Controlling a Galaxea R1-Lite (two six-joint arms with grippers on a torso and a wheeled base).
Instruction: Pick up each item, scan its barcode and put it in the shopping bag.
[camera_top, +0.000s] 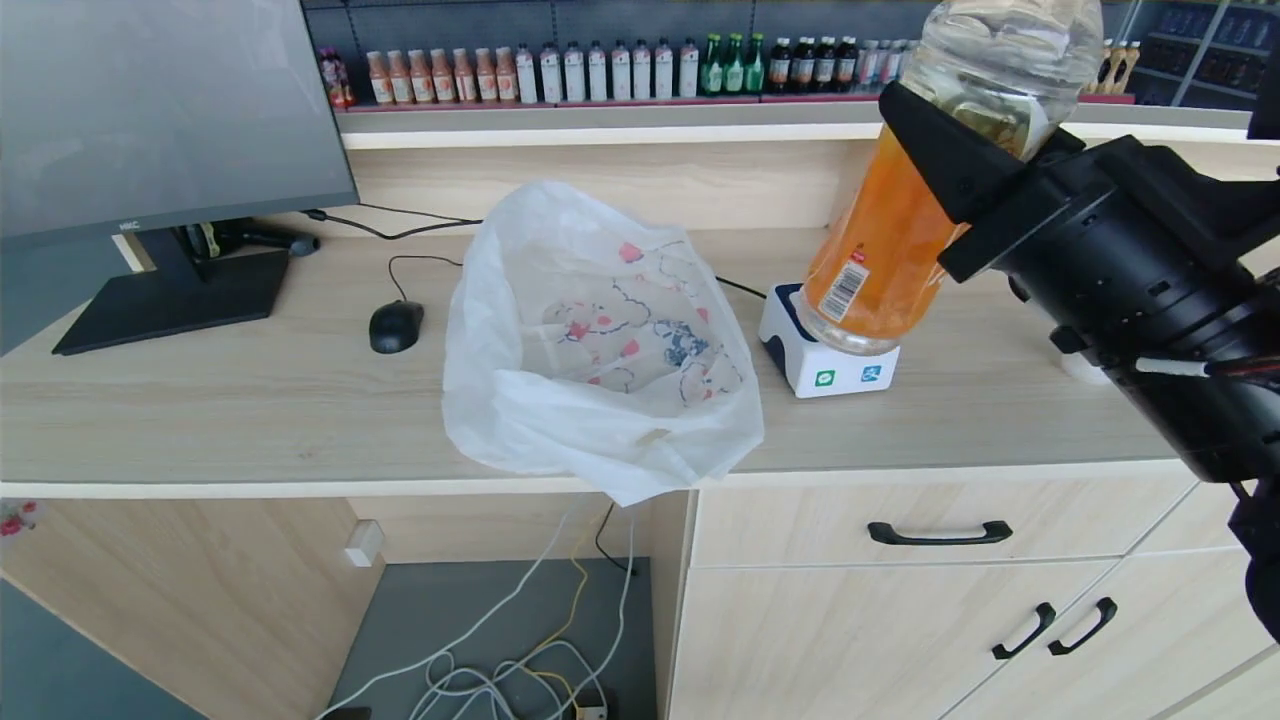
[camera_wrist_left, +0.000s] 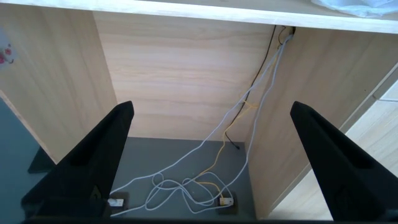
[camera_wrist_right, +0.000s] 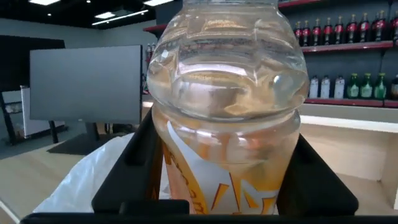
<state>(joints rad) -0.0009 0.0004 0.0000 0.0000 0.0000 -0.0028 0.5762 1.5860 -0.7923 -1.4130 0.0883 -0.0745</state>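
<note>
My right gripper (camera_top: 975, 140) is shut on an orange drink bottle (camera_top: 900, 215), held tilted with its base just over the white scanner box (camera_top: 830, 362) on the counter. The bottle's barcode label (camera_top: 845, 285) faces the front. In the right wrist view the bottle (camera_wrist_right: 227, 118) sits between the black fingers (camera_wrist_right: 140, 162). The white shopping bag (camera_top: 600, 340) stands open on the counter left of the scanner, its mouth hanging over the front edge. My left gripper (camera_wrist_left: 211, 158) is open below the counter, facing the cable-filled recess.
A monitor (camera_top: 160, 110) on its stand and a black mouse (camera_top: 396, 326) are at the counter's left. Drawers with black handles (camera_top: 938, 534) sit under the right half. Loose cables (camera_wrist_left: 205, 180) lie on the floor of the recess. Bottles line the back shelf (camera_top: 620, 70).
</note>
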